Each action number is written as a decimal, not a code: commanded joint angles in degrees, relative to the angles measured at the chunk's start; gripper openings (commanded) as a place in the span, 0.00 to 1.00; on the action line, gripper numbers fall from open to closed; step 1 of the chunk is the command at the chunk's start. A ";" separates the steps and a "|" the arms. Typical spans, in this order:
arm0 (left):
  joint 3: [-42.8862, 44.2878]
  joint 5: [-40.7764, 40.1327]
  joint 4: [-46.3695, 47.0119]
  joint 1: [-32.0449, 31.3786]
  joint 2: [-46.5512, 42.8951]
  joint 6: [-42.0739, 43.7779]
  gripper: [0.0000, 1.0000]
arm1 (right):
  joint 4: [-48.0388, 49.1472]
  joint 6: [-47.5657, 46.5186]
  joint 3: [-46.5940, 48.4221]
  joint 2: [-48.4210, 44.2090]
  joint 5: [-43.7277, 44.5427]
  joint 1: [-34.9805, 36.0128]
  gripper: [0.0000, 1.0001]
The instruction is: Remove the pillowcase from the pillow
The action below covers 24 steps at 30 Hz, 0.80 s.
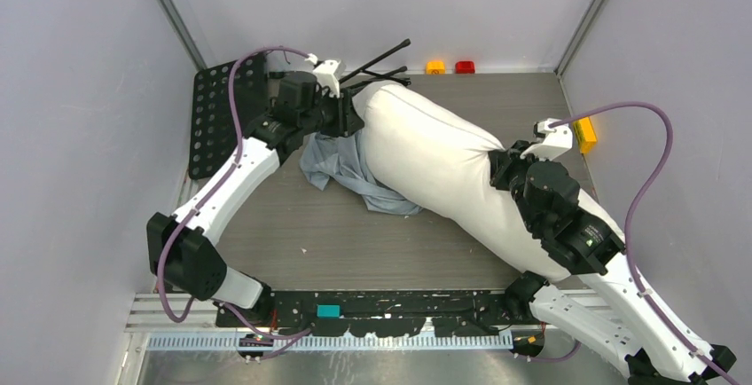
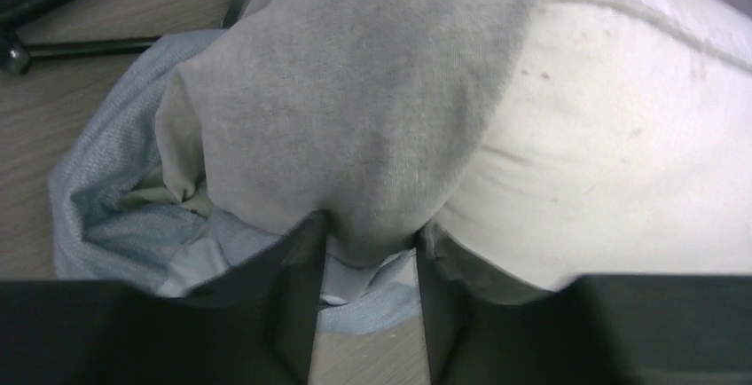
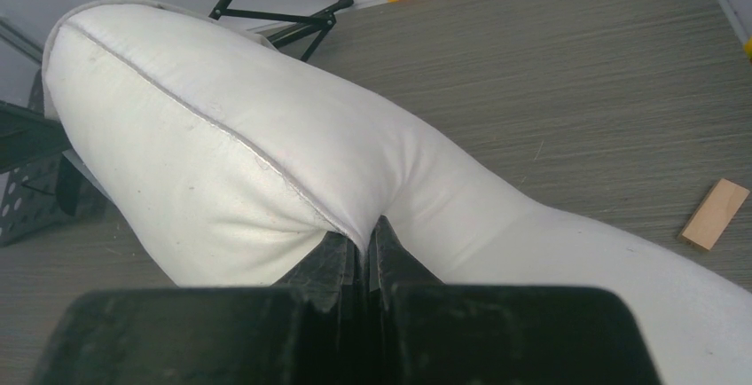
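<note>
Blue-grey pillowcase point(image 1: 341, 172) bunched at far-left end of pillow point(image 1: 434, 159), a fold pinched in left pincer point(image 2: 365, 256). Pillow runs diagonally toward near-right, where right pincer point(image 3: 365, 241) clamps its seam. Left arm nearer the cloth.

Surface: grey wood-grain table point(image 1: 355, 243), walled on three sides.
Middle: plump white pillow point(image 1: 434, 150) lying slantwise, from far left to near right.
Beside it: crumpled blue-grey pillowcase point(image 1: 341, 165) on the table, touching the pillow's left edge.
Far left: black perforated plate point(image 1: 217, 110).
Far edge: black rods point(image 1: 377, 61) of a folded stand; small yellow block point(image 1: 434, 66) and red block point(image 1: 465, 66) side by side.
Right edge: another yellow block point(image 1: 584, 134).
Right of pillow: plain wooden block point(image 3: 714, 213), apart from it.
</note>
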 commanded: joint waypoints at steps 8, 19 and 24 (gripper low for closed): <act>-0.80 -16.38 -1.77 6.24 2.56 -6.59 0.00 | 10.17 0.30 0.70 -6.23 8.84 -0.20 0.00; -16.96 -19.23 -0.92 16.46 -0.43 -14.92 0.00 | 16.00 -0.20 -4.02 -16.77 28.99 -0.13 0.00; -18.36 -25.34 -3.32 16.51 -1.84 -15.57 0.00 | 26.68 -4.43 -5.37 -16.53 32.73 -0.13 0.00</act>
